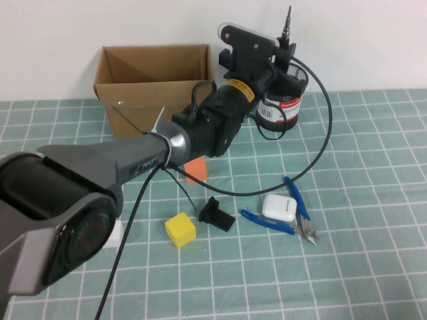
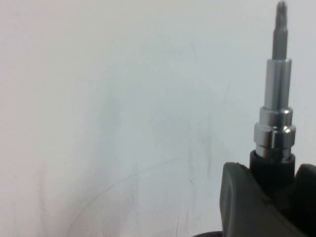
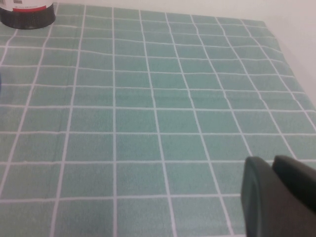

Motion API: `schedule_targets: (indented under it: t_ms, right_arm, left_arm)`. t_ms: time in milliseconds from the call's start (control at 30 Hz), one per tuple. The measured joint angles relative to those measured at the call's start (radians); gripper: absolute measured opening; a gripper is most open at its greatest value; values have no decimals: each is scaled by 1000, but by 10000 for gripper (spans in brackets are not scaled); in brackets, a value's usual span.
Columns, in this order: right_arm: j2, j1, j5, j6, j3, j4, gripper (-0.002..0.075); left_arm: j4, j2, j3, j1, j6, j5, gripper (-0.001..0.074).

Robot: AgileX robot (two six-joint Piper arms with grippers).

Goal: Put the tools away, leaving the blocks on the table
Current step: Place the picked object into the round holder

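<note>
We see the left gripper [image 1: 283,48] pinching the screwdriver [image 1: 287,27] upright above the black mesh cup [image 1: 283,100], beside the cardboard box [image 1: 155,83]. The pliers [image 1: 293,217] lie around the white case [image 1: 279,207], near the bracket [image 1: 217,214] and yellow block [image 1: 180,230]. The right gripper [image 3: 279,197] hovers over bare table [image 3: 148,113], fingers together.

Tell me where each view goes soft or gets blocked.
High view: the left arm's near housing looms blurred, hiding part of the table. Left wrist view: the left pincer, shut on the screwdriver, is soft against a blank wall. Right wrist view: the right pincer is a dark blur.
</note>
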Motion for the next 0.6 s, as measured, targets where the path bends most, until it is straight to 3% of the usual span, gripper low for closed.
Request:
schedule_targets:
  t_ms: [267, 600]
  right_arm:
    - [0, 0, 0, 0, 0, 0, -7]
    - [0, 0, 0, 0, 0, 0, -7]
  left_arm:
    - [-50, 0, 0, 0, 2, 87, 174]
    - [-81, -38, 0, 0, 2, 159, 318]
